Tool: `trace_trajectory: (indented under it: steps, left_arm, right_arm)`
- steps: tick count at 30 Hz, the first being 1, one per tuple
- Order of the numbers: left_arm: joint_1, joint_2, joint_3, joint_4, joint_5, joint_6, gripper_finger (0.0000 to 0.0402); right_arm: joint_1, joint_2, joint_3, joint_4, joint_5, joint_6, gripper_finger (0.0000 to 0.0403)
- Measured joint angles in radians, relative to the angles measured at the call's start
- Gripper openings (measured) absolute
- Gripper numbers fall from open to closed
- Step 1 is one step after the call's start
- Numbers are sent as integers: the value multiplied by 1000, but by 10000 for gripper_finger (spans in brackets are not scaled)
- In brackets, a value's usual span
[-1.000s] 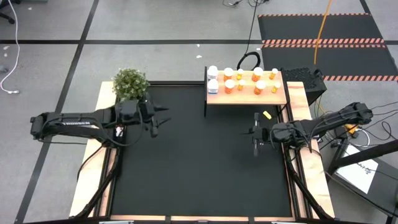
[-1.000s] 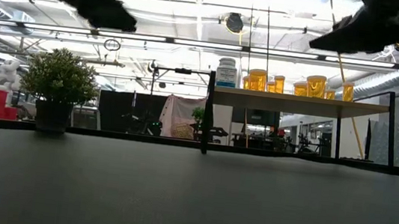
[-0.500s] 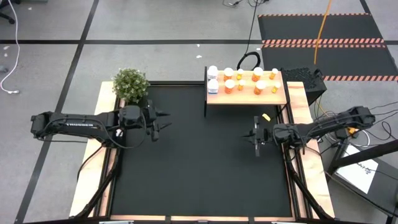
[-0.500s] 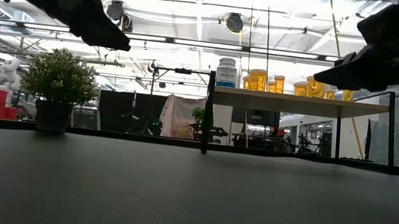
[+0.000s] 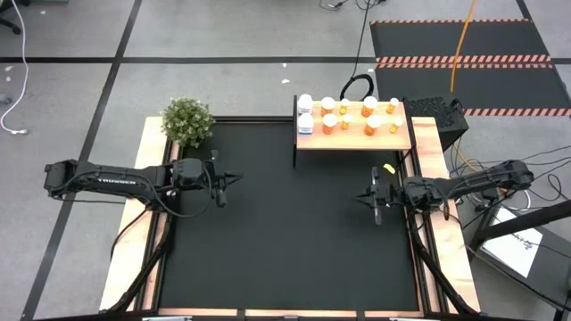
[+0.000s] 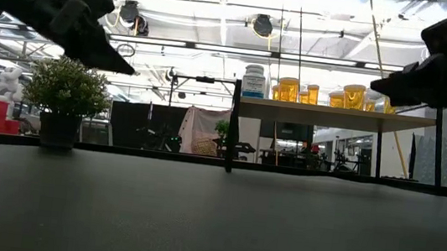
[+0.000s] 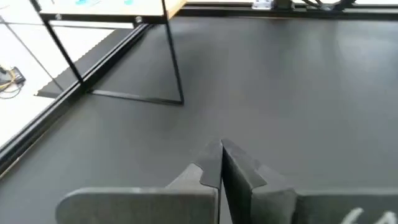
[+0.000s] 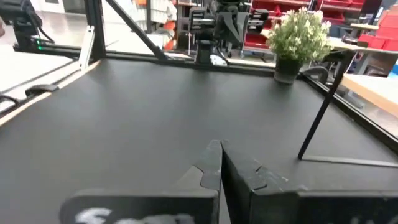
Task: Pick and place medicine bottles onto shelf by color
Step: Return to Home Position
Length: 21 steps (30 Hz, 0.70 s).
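Over the bench in the high view, the left hand is hovering above the left part of the black mat, close to the potted plant at the far left corner. The right hand is hanging over the mat's right part, in front of the shelf and well apart from it. The medicine bottles are standing on the shelf top: two white bottles at its left end and the orange bottles lining up in two rows to their right. A small yellow scrap is showing on the right hand.

In the low view, both hands are floating high above the mat, the left hand above the potted plant and the right hand level with the bottles. A white bottle is standing at the shelf's left end, and the orange ones are beside it.

In the left wrist view, the left hand's fingers are pressing together, holding nothing, above bare mat.

In the right wrist view, the right hand's fingers are likewise lying closed against each other, gripping nothing, and pointing across the mat toward the plant.
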<state>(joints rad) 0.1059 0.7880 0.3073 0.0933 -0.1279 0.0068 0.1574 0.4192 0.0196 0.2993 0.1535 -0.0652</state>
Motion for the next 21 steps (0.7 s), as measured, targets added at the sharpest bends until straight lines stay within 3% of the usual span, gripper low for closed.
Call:
trace_trajectory:
  steps: [6, 21]
  left_arm:
    - [0, -61, -67, 45, -9, -28, 12]
    - [0, -352, -214, 40, -3, -13, 4]
  right_arm:
    - [0, -94, -1, -94, 1, -2, 0]
    - [0, -294, -4, -202, -1, -103, 0]
